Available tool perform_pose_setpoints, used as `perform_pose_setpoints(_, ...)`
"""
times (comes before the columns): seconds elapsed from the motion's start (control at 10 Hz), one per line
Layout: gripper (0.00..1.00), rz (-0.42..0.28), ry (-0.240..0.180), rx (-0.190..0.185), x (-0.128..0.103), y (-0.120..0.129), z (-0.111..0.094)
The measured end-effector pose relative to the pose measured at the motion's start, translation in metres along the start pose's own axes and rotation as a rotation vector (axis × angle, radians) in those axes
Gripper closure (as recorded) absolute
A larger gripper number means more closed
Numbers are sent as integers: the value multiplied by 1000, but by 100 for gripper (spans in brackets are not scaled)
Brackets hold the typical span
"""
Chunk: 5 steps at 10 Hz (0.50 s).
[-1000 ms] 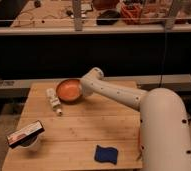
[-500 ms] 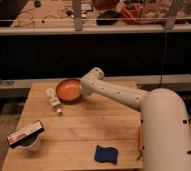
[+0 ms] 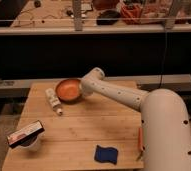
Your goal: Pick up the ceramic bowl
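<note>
Sitting unchanged vs prev frame: hand (image 3: 82, 90) at ceramic bowl's (image 3: 68, 89) right rim, grip state unclear.

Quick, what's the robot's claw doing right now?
Gripper: at the right rim of the ceramic bowl, hidden behind the arm's end; open or closed cannot be told.

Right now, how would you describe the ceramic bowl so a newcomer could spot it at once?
Start at the wooden table and look to its far edge, left of centre. There sits the ceramic bowl, round, shallow and orange, with the arm's pincer at its right rim. The white bottle lying nearby is slim and pale; only the bowl is orange.
</note>
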Motion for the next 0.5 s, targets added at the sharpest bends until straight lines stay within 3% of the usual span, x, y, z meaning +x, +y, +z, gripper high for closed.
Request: perform_pose_setpoints(0.5,95,-4,-3,13,0,-2,-1)
